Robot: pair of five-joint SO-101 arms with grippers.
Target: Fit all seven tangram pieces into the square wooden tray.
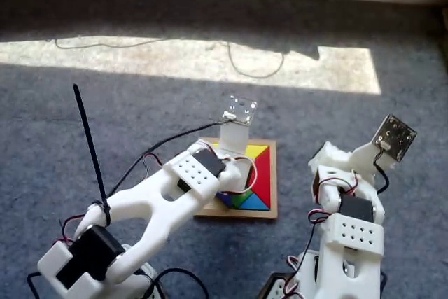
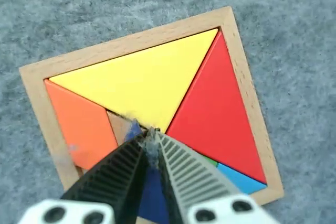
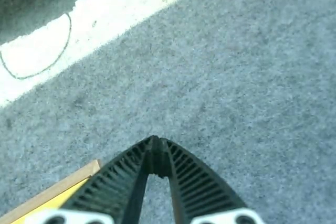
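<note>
1. Left tool (image 2: 150, 134), mid-frame, has its tips pinched narrow over the dark blue piece (image 2: 152, 195), beside a bare gap (image 2: 118, 125) in the tray (image 2: 131, 38).
2. Risk: the blue piece catches the orange piece (image 2: 81, 121) edge, tilts and jams.
3. Right tool (image 3: 156, 153), right of the tray, is narrow and empty.

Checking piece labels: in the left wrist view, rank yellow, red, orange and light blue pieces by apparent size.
1. yellow piece and red piece, about alike
2. orange piece
3. light blue piece
</note>
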